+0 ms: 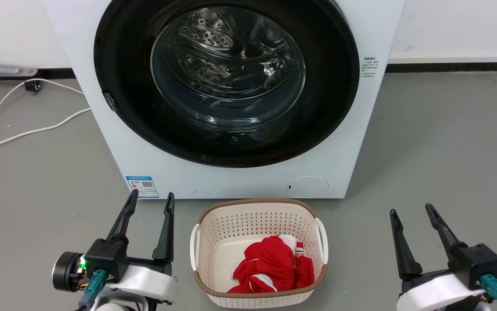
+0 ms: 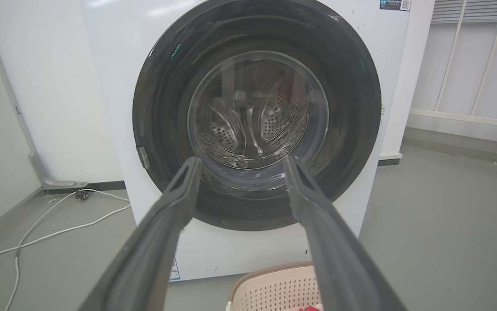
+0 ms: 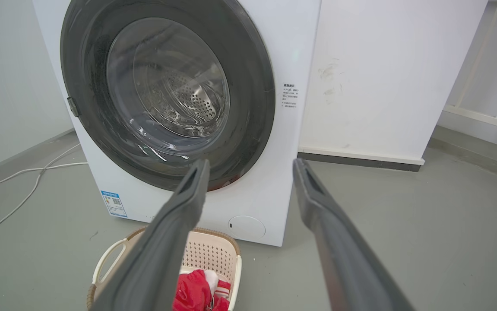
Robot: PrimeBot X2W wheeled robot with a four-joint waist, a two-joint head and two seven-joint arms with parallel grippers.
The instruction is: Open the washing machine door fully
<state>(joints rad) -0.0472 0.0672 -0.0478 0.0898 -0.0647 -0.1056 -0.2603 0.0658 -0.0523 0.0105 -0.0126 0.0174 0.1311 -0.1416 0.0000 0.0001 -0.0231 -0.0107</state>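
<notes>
The washing machine door (image 1: pixel 118 65) is a big round glossy black ring with a bulging glass centre, lying flush against the white machine front. A small latch tab (image 1: pixel 110 101) sits on its left rim. The door also shows in the left wrist view (image 2: pixel 162 108) and the right wrist view (image 3: pixel 252 86). My left gripper (image 1: pixel 151 202) hangs open at the lower left, well short of the machine. My right gripper (image 1: pixel 411 211) stands open at the lower right, holding nothing. Each wrist view shows its own gripper's spread fingers (image 2: pixel 175 203) (image 3: pixel 317 203).
A cream laundry basket (image 1: pixel 257 207) with red cloth (image 1: pixel 274 263) stands on the grey floor right in front of the machine, between my arms. White cables (image 1: pixel 23 129) trail on the floor at left. A small round white flap (image 1: pixel 308 186) sits low on the machine.
</notes>
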